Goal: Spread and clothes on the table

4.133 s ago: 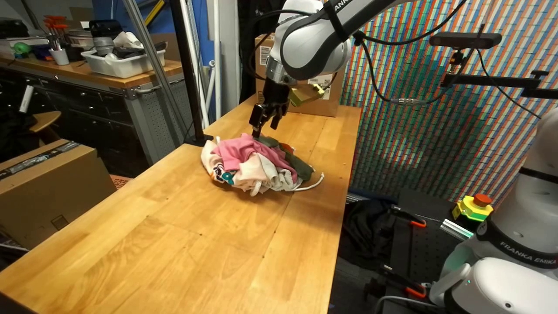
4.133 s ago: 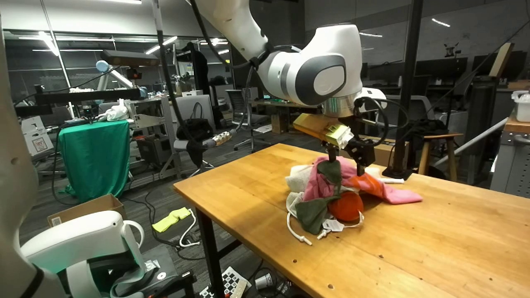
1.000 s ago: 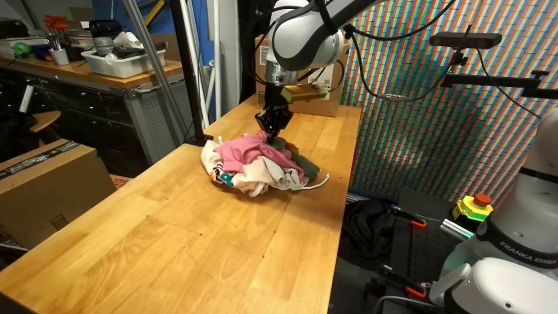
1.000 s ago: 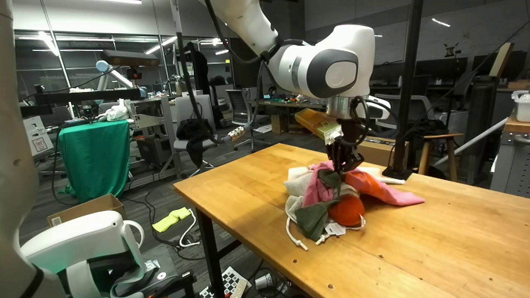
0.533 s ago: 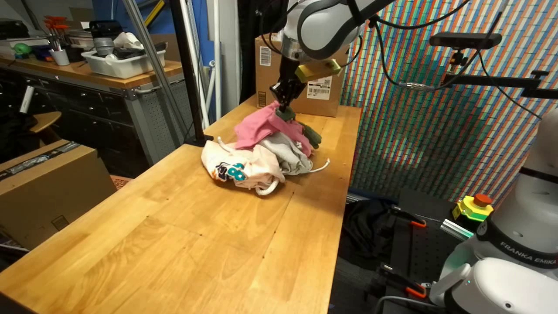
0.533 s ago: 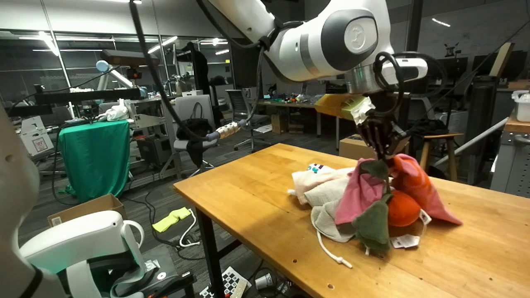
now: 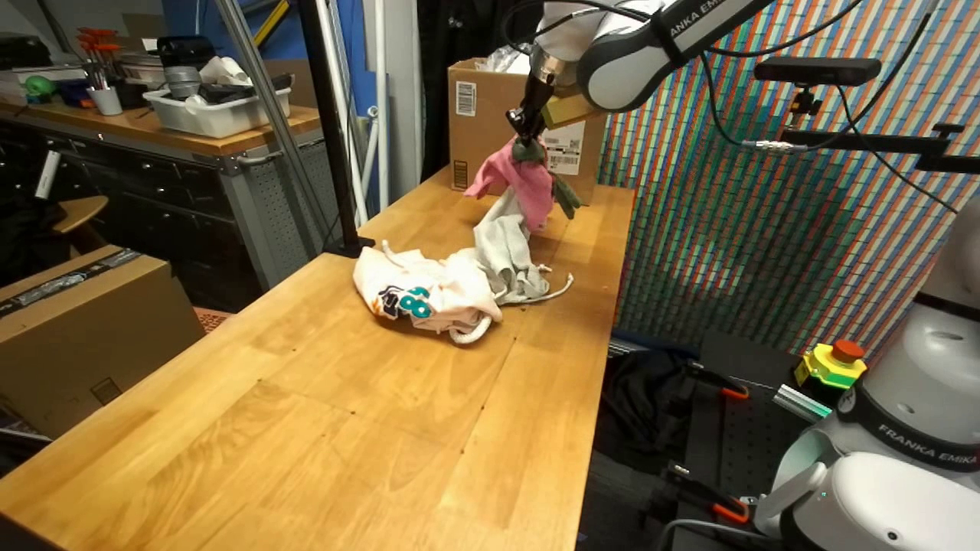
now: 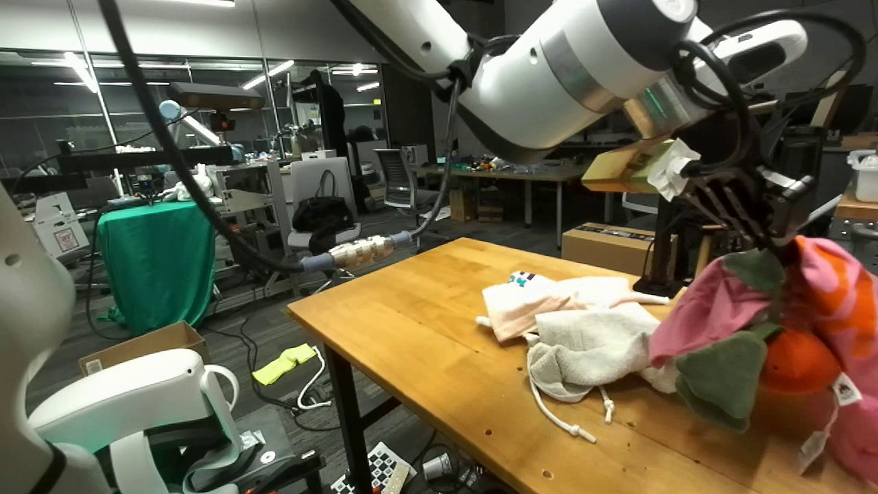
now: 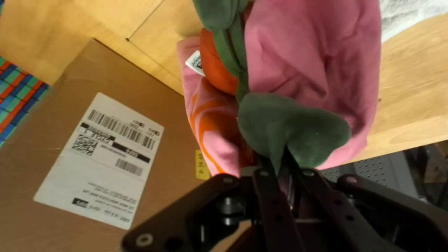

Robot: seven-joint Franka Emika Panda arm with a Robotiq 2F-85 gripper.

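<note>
My gripper is shut on a dark green leaf-shaped piece and, it seems, some of the bright pink garment. The pink cloth hangs from the fingers over the table's far end, with an orange round piece and white tags. Beneath it the pale mint-white garment stretches from the tabletop up to the pink cloth; whether it is caught there I cannot tell. The peach-pink garment lies bunched on the wooden table, its lettered print showing, touching the mint-white one.
A tall cardboard box stands at the table's far end, close behind my gripper. One black post rises at the table's side edge. White cords trail from the mint-white garment. The grey workbench is beyond the post.
My gripper has shut on the green piece in the pile, then risen and moved toward the tall box. Pink cloth came up with it; the mint-white garment was drawn partly out, the peach-pink one uncovered.
</note>
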